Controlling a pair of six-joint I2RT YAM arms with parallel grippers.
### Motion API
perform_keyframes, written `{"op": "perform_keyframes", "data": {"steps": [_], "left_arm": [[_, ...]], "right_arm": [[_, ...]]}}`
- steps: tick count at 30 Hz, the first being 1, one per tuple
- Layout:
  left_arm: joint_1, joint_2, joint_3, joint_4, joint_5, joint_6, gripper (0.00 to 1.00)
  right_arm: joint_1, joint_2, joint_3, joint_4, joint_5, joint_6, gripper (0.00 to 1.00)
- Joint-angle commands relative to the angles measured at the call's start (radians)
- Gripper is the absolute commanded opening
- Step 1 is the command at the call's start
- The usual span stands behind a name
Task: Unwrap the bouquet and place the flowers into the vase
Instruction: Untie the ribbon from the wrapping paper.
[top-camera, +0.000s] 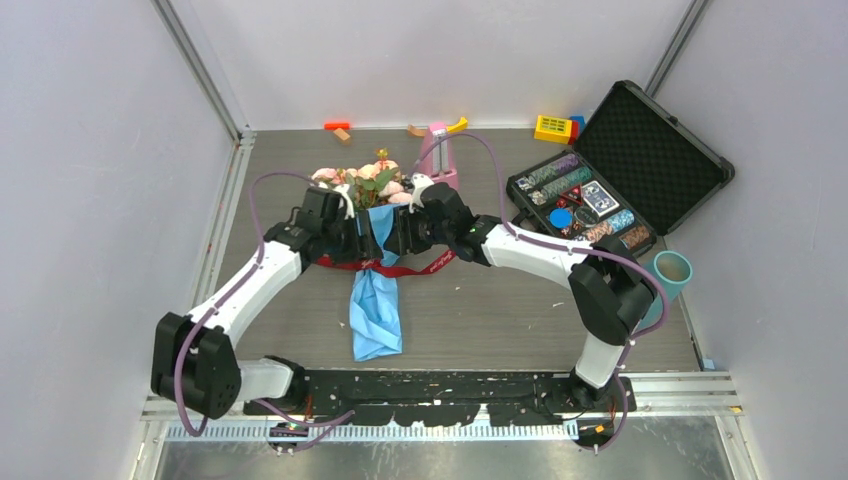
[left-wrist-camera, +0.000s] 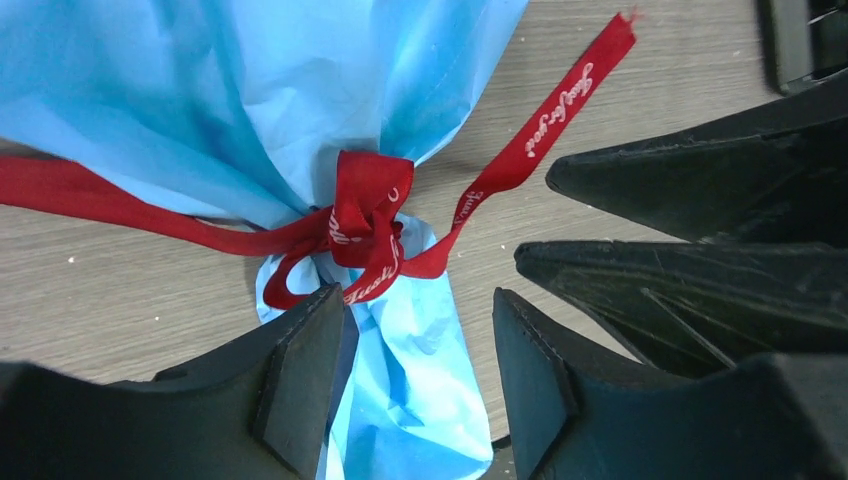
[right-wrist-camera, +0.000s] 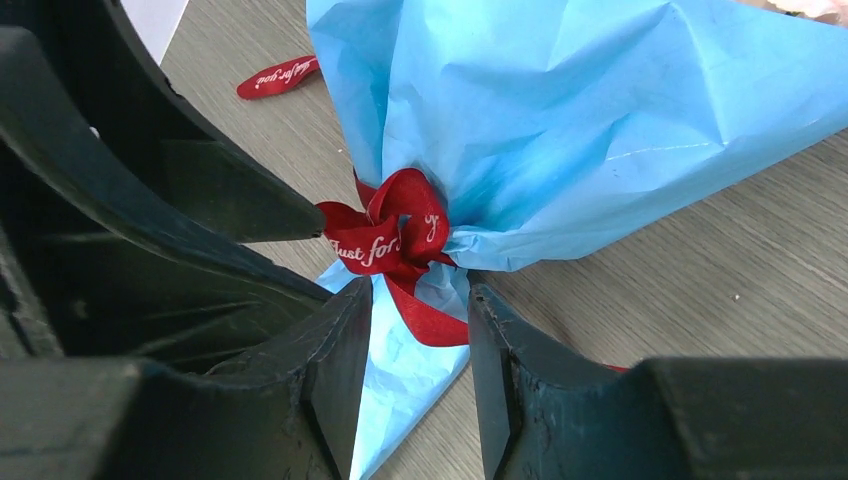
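Note:
The bouquet lies mid-table, its pink and peach flowers pointing to the far side and its blue paper cone trailing toward me. A dark red ribbon is knotted round the cone's neck; the knot shows in the left wrist view and the right wrist view. My left gripper and right gripper stand open side by side over that neck, both held above the paper near the knot. In the top view the left gripper and right gripper nearly meet. The teal vase stands at the right edge.
A pink metronome-shaped object stands just behind the flowers. An open black case of poker chips fills the back right. A yellow block and small coloured pieces lie along the back wall.

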Motion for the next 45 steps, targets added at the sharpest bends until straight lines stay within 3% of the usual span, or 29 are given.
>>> {"op": "perform_keyframes", "data": {"steps": [1, 13, 21, 40, 45], "left_arm": [[-0.049, 0.029, 0.065, -0.011, -0.124, 0.060, 0.59], [-0.077, 0.089, 0.079, 0.023, -0.137, 0.132, 0.59], [-0.077, 0.094, 0.058, 0.031, -0.148, 0.132, 0.37], [-0.116, 0.105, 0.067, -0.004, -0.303, 0.175, 0.42], [-0.117, 0.105, 0.061, 0.012, -0.282, 0.170, 0.33]], "right_arm": [[-0.003, 0.002, 0.027, 0.013, -0.014, -0.004, 0.46], [-0.003, 0.001, 0.006, 0.024, -0.013, 0.007, 0.46], [-0.003, 0.007, 0.007, 0.020, -0.017, 0.008, 0.46], [-0.003, 0.023, 0.013, 0.023, -0.029, 0.017, 0.46], [-0.003, 0.022, 0.013, 0.022, -0.029, 0.017, 0.46]]}}
